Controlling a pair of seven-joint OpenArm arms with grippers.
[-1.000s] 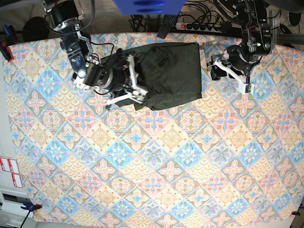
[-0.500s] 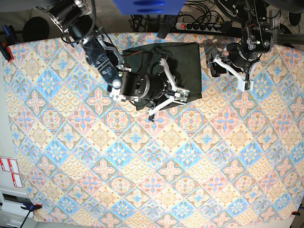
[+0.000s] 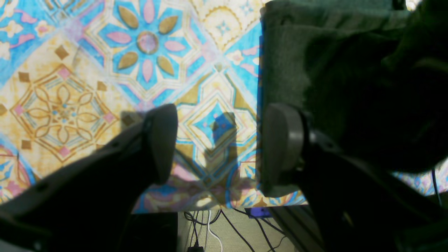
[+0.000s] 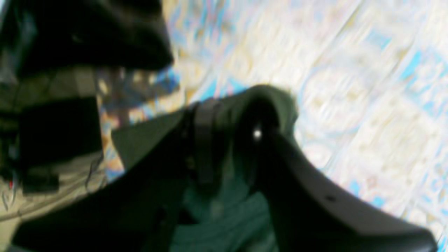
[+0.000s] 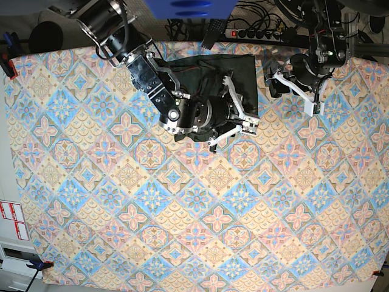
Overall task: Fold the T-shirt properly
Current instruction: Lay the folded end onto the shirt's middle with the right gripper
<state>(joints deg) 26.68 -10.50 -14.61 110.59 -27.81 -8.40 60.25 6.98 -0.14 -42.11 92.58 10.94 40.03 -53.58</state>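
Note:
The T-shirt (image 5: 241,68) is a dark green folded bundle at the back middle of the patterned table (image 5: 194,213). My right arm reaches across it from the left, with the right gripper (image 5: 248,121) over the shirt's front right corner. In the blurred right wrist view its fingers (image 4: 206,140) stand slightly apart with T-shirt fabric (image 4: 224,217) bunched between and over the tips; a grip cannot be made out. My left gripper (image 3: 218,143) hangs open and empty just right of the T-shirt's edge (image 3: 283,63), seen in the base view as the left gripper (image 5: 273,85).
A power strip (image 5: 255,33) and cables lie behind the table's back edge, close to the left arm. A blue object (image 5: 188,7) sits at the top. A red clamp (image 5: 7,64) holds the cloth at the left edge.
My right arm has swept from the shirt's left side across to its right side, carrying fabric over. The left arm has barely shifted.

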